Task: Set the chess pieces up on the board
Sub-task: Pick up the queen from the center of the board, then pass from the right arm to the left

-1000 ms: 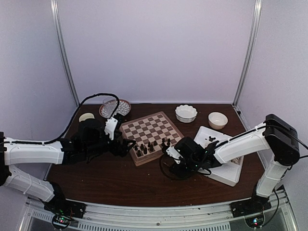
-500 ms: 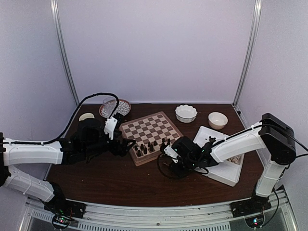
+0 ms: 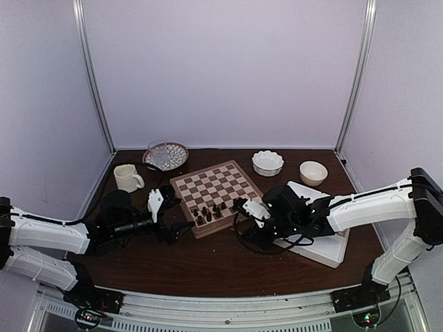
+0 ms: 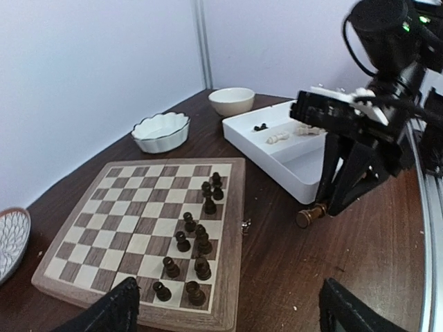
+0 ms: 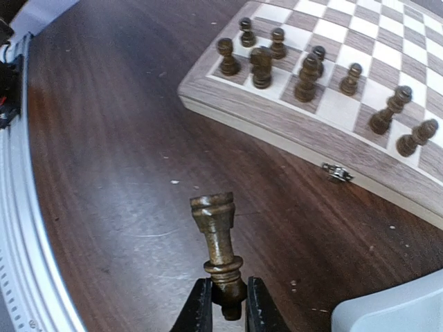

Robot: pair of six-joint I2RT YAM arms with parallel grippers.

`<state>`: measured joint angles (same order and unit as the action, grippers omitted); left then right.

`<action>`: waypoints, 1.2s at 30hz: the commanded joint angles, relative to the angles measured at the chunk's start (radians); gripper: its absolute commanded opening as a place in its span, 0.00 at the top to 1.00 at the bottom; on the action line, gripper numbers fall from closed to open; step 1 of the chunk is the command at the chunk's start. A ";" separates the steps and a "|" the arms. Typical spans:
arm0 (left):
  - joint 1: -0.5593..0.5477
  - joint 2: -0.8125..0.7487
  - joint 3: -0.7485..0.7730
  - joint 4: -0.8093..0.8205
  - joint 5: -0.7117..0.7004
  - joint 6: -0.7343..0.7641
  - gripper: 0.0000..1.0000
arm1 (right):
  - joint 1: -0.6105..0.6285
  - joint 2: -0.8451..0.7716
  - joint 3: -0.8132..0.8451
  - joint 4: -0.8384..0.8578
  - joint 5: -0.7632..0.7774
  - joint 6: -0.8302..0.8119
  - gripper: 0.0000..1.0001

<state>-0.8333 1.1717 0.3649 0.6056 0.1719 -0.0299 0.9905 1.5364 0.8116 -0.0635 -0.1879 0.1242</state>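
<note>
Right gripper [image 5: 223,304] is pinched tight on one dark piece [image 5: 218,242], gripping it by one end, with the other end sticking out past the fingertips. From the left wrist view I see that dark piece [image 4: 310,216] low over the table [image 4: 277,277], off the board, in the gap between the board's near edge and the white tray [image 4: 291,155]. I can't tell if it touches the wood.

Left gripper [image 4: 232,311] has its fingers spread wide and holds nothing. It hovers at the board's [image 3: 218,183] left near corner, aimed across it.

The board lies flat mid-table. About ten dark pieces [image 4: 194,242] stand upright in a loose cluster on the squares along its near edge, and the rest of the squares are bare.

The tray has a couple of pale pieces [image 4: 280,137] and two small dark bits [image 4: 260,127] lying in its compartments. Two white bowls [image 3: 267,162] sit behind it, and a mug [image 3: 127,178] at far left.
</note>
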 commanded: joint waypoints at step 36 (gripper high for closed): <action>-0.248 0.260 0.165 -0.119 0.226 0.673 0.36 | 0.014 0.037 0.018 0.123 -0.602 0.041 0.89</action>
<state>-1.0729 1.4204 0.5003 0.4683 0.4034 0.6285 0.9951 1.5692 0.8108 0.0235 -0.7589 0.1627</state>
